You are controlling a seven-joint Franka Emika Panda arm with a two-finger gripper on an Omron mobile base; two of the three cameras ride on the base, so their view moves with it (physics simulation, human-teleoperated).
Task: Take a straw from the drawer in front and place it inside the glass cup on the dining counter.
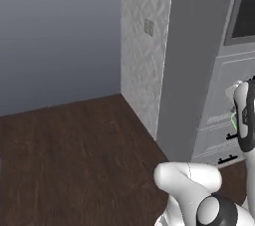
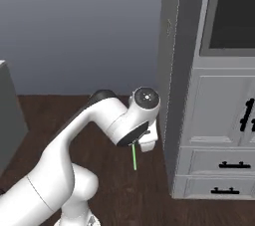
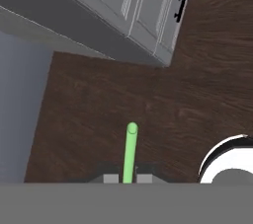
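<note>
In the left base view the arm stands before the grey cabinet (image 1: 199, 70), a sliver of the light-green straw (image 1: 233, 120) showing beside the wrist. From the right base view, the gripper (image 2: 142, 144) points down, its fingers clamped on the straw (image 2: 134, 158), which hangs below it over the dark wood floor (image 2: 114, 180); two closed drawers (image 2: 219, 172) sit off to its right. In the hand view the straw (image 3: 130, 151) juts out from between the fingertips (image 3: 109, 178).

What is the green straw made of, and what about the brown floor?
The straw looks like smooth plastic: plain bright green, thin, evenly round. The floor looks like dark wood planks with streaky grain, though it might be a printed wood-look surface.
</note>
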